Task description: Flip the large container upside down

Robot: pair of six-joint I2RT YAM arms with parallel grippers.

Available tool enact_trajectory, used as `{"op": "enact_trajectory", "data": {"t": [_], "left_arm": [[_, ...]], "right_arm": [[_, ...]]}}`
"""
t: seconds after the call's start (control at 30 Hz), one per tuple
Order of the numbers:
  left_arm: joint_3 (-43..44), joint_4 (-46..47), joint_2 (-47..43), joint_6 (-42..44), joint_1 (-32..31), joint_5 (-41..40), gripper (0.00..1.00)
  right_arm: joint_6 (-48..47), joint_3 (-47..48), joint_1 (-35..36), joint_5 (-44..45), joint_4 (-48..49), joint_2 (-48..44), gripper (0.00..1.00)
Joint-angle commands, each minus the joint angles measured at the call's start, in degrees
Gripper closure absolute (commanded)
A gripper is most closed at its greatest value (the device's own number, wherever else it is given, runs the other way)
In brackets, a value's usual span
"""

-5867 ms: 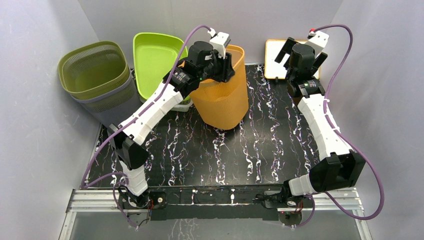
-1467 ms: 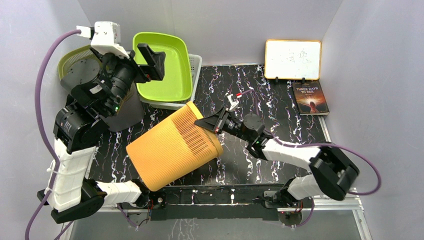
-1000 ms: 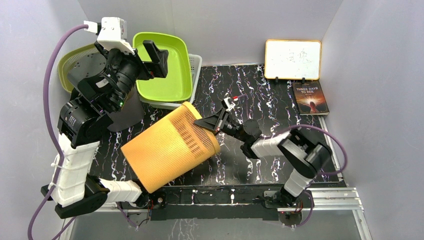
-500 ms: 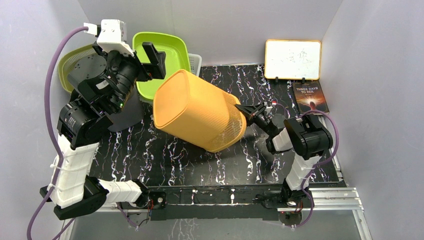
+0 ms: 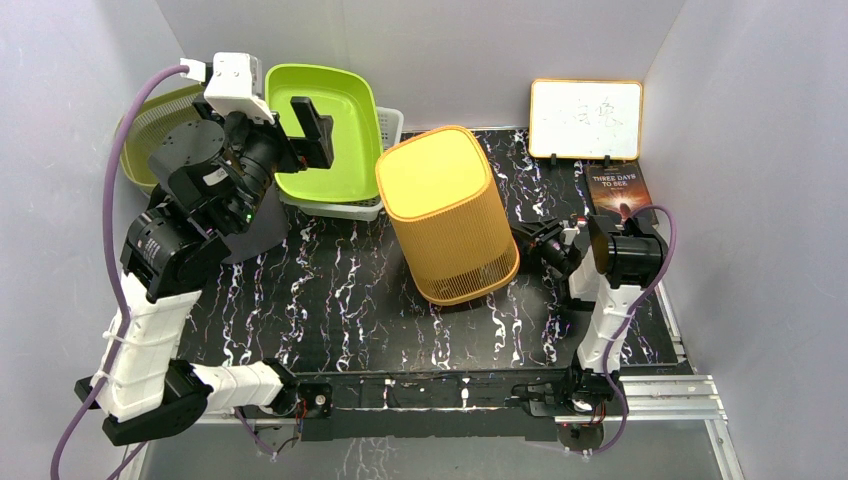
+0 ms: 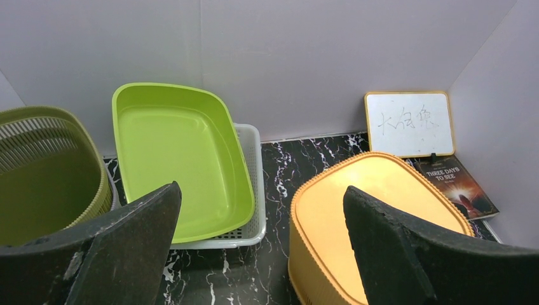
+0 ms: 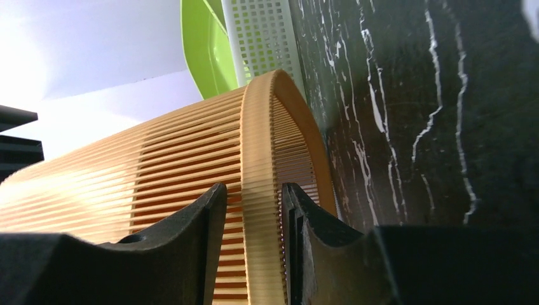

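Note:
The large container, an orange ribbed bin, leans on the black marbled table with its closed base up and its rim partly raised. The left wrist view shows its flat base; the right wrist view shows its ribbed wall. My right gripper is low at the container's right side. Its jaws straddle the rim band, slightly parted, with a gap showing at the left finger. My left gripper is raised at the back left, wide open and holding nothing.
A lime green tub lies in a white basket at the back. An olive basket on a grey bin is at the far left. A whiteboard and a book are at the back right.
The container swung from lying on its side to nearly standing base up. The right arm drew back to the right with it and its jaws parted off the rim. The left arm rose and moved off to the left, and its jaws opened.

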Motion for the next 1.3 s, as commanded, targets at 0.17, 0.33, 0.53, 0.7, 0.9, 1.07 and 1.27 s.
{"op": "enact_trajectory", "data": {"t": [0.17, 0.33, 0.53, 0.7, 0.9, 1.07, 1.27], "left_arm": [[-4.47, 3.25, -1.06, -0.89, -0.03, 0.90, 0.02], [-7.63, 4.19, -2.24, -1.13, 0.02, 0.82, 0.02], [-9.90, 4.45, -3.16, -1.73, -0.03, 0.74, 0.02], [-10.89, 4.19, -3.45, -2.21, -0.03, 0.73, 0.02], [-11.66, 3.73, -2.56, -2.26, -0.03, -0.03, 0.02], [-12.06, 3.09, -1.66, -2.17, 0.01, -0.41, 0.02], [-13.69, 3.82, -2.17, -2.39, -0.01, -0.62, 0.02]], "right_arm": [[-20.84, 5.83, -5.40, -3.72, -12.23, -5.90, 0.66], [-45.24, 14.08, -5.55, 6.69, -50.83, -17.33, 0.66], [-56.15, 18.49, -5.36, 15.35, -68.20, -22.90, 0.63], [-59.64, 20.73, -5.17, 19.31, -74.76, -27.30, 0.55], [-62.29, 29.87, -4.85, 18.34, -83.00, -34.77, 0.02], [-68.54, 42.63, -1.62, 24.48, -94.93, -39.60, 0.02], [-75.99, 55.94, 13.65, 35.85, -104.55, -43.54, 0.02]]}}
